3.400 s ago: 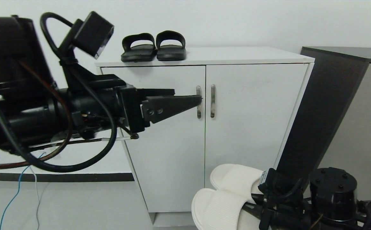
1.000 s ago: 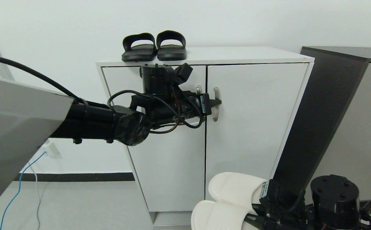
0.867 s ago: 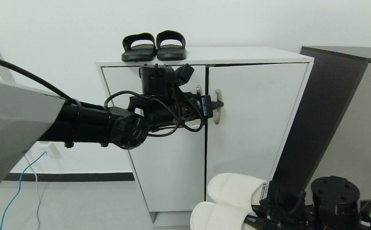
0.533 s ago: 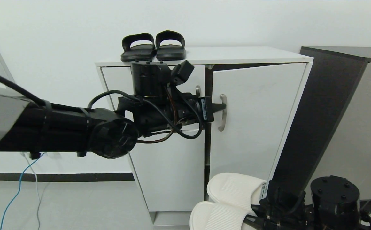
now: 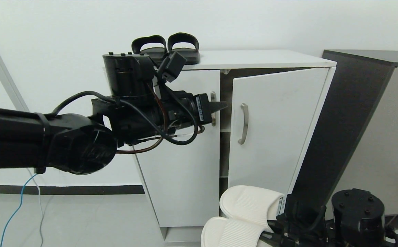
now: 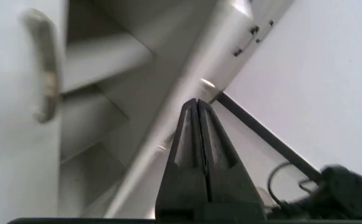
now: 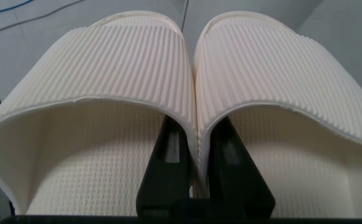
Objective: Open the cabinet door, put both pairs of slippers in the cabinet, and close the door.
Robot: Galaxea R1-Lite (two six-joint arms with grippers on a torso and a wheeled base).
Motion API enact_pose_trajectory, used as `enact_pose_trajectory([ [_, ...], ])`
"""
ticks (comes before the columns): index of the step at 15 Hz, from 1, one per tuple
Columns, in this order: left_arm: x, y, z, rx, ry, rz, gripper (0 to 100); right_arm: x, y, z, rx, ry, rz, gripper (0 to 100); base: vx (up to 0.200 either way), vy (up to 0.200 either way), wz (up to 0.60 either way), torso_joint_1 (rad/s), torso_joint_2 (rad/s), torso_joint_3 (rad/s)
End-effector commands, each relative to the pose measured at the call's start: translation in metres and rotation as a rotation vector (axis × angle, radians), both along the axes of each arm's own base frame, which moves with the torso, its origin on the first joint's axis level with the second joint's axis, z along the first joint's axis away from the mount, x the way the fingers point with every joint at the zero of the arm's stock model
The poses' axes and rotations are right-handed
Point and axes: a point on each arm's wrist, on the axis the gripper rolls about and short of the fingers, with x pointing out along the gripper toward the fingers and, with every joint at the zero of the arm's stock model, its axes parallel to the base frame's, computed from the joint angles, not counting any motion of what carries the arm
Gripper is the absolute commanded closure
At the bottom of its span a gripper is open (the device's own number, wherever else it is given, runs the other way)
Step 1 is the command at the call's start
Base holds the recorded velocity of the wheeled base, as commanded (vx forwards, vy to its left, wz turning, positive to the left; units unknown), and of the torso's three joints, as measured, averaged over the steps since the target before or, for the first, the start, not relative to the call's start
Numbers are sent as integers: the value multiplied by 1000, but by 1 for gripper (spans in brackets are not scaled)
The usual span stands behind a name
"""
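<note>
Opening looks unfinished: the white right-hand cabinet door stands ajar at centre frame, so the empty, pinched-shut left gripper should swing it wider before the ribbed cream slippers, clamped by the right gripper at bottom centre, go in.

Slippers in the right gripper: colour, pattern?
Cream-white, ribbed slippers; best seen in the right wrist view.

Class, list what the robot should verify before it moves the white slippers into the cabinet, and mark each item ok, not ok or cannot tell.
1. Right door open wide enough for slippers: not ok, only ajar.
2. Left gripper free of the door handle: ok, shut, beside the gap.
3. White slippers held by right gripper: ok, pinched together.
4. Free room inside the cabinet: cannot tell.
5. Black slippers clear of the door, on the cabinet top: ok.
</note>
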Motion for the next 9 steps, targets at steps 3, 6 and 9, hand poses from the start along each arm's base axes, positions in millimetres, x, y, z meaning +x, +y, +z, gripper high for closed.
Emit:
enact_pose_trajectory([
  [3, 46, -13, -8, -119, 37, 34, 100, -3, 2, 0, -1, 0, 14, 100, 0, 0, 0, 0, 0, 0],
  [6, 54, -21, -15, -114, 43, 28, 100, -7, 4, -2, -6, 9, 29, 100, 0, 0, 0, 0, 0, 0],
  [9, 48, -26, -16, -110, 48, 12, 100, -9, 5, -2, -7, 12, 37, 100, -67, 0, 0, 1, 2, 1],
])
